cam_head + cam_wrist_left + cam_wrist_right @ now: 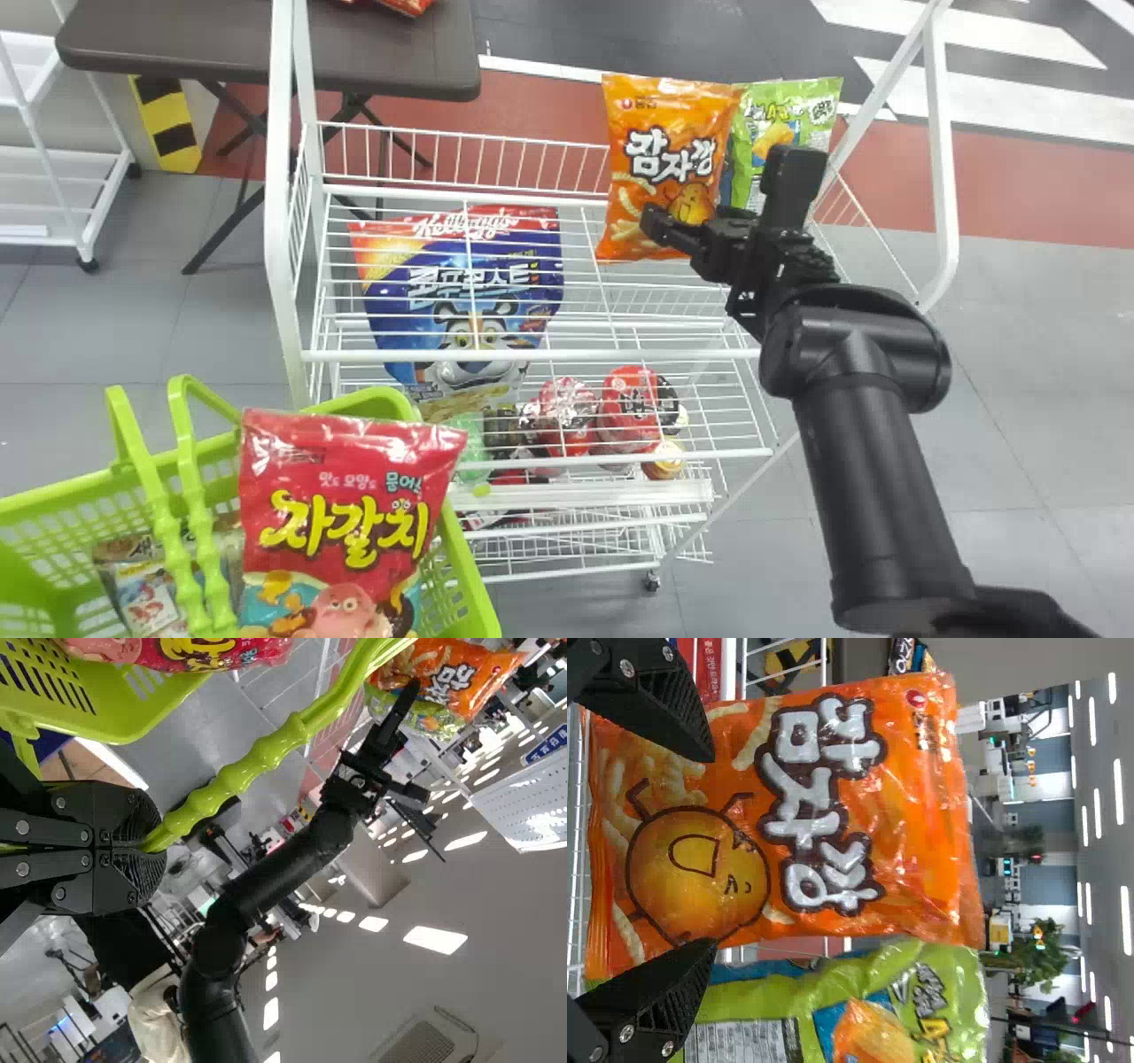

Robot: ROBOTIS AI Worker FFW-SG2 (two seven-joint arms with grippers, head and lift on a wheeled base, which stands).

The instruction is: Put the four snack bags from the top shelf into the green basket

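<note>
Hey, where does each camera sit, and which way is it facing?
Head view: on the robot's head, looking forward and down at the white rack and green basket; the right arm shows.
Left wrist view: looks along the left tool, shut on the basket handle, towards the right arm.
Right wrist view: looks past the open right tool at the orange bag.
Head and right wrist views share the orange bag and green bag.

A blue bag (456, 301) with a tiger face is under some white wires. Red tubs (631, 403) (round ones) sit near it, lower down. Back left, a dark worktop (177, 40) has something red (406, 5) on it — and a yellow-and-black block (173, 133) stands nearby.
</note>
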